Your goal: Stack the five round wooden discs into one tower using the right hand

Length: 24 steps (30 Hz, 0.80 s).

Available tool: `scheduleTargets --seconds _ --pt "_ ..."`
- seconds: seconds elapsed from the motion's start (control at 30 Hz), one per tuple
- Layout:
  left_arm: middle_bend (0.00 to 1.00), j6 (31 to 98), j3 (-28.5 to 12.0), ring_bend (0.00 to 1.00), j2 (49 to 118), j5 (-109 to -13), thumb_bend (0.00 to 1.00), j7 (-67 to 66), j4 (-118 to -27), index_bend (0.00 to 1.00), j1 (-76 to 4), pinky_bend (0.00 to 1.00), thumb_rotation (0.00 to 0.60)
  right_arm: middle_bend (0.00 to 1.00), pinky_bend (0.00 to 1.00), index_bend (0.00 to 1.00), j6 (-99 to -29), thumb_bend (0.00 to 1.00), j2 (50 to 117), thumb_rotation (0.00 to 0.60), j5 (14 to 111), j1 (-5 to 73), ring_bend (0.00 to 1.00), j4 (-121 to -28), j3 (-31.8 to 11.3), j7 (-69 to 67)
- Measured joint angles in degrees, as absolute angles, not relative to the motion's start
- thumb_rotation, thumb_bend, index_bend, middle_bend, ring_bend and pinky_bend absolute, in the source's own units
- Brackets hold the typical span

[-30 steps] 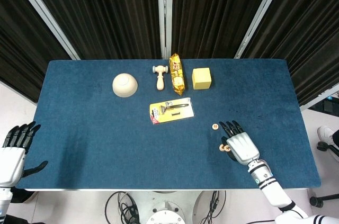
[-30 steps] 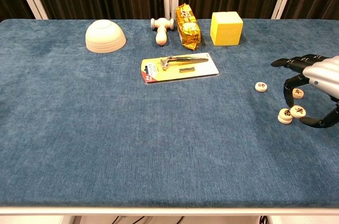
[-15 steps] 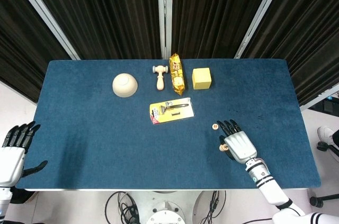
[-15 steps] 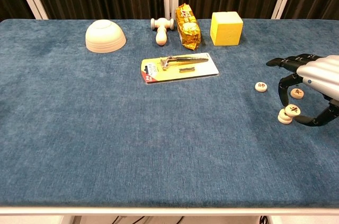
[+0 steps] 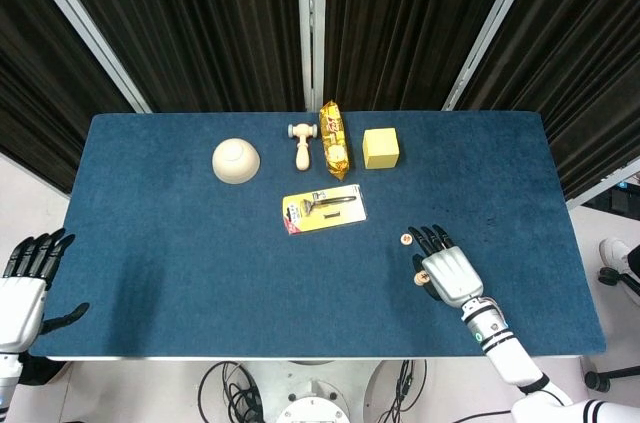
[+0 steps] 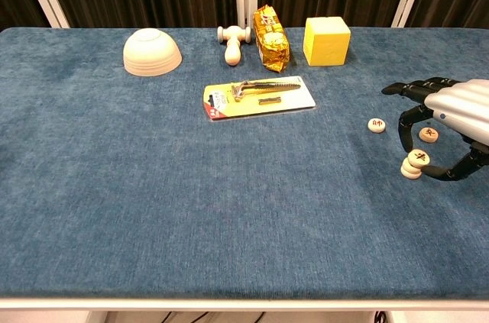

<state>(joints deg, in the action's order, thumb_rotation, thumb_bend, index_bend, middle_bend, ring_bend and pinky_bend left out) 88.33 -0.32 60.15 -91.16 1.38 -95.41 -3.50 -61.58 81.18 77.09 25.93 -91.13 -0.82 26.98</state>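
My right hand [image 6: 452, 113] hovers at the table's right side, palm down. Its thumb and a finger pinch a round wooden disc [image 6: 418, 158] with a dark mark. That disc sits right over a small stack of discs [image 6: 411, 171], slightly off to the right; contact cannot be told. Another disc [image 6: 429, 134] lies on the cloth under the fingers. A lone disc [image 6: 376, 124] lies to the left of the hand. In the head view the right hand [image 5: 449, 273] covers one disc; the lone disc [image 5: 406, 238] and the stack [image 5: 420, 279] show. My left hand [image 5: 25, 283] hangs off the table's left front corner, fingers apart, holding nothing.
Along the back stand an upturned cream bowl [image 6: 152, 51], a wooden mallet [image 6: 233, 40], a yellow snack bag [image 6: 270, 27] and a yellow block [image 6: 326, 40]. A carded peeler pack [image 6: 258, 95] lies mid-table. The blue table's right edge [image 5: 572, 233] is well away from the right hand.
The right hand has shifted a little left, carrying the pinched disc from beside the small stack to directly over it. The other discs and the left hand have stayed put.
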Motion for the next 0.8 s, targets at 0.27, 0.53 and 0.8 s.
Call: scheduleTargets --seconds 0.27,0.53,0.8 --pt "0.00 88.34 -0.27 0.00 60.15 -91.27 0.14 1.17 -95.43 0.08 -3.50 0.00 0.600 0.02 0.00 0.43 -61.43 0.23 80.96 0.600 76.92 26.00 0.00 -91.24 -0.71 27.02" --pt "0.00 88.48 -0.25 0.00 60.12 -91.37 0.14 1.13 -95.51 0.08 -3.44 0.00 0.600 0.02 0.00 0.39 -61.58 0.23 80.63 0.600 77.44 25.98 0.00 -91.60 -0.51 26.49" --pt "0.00 88.41 -0.22 0.00 60.13 -91.45 0.14 1.07 -95.57 0.08 -3.48 0.00 0.600 0.02 0.00 0.37 -63.29 0.23 78.94 0.600 77.83 26.06 0.00 -93.04 -2.39 24.83"
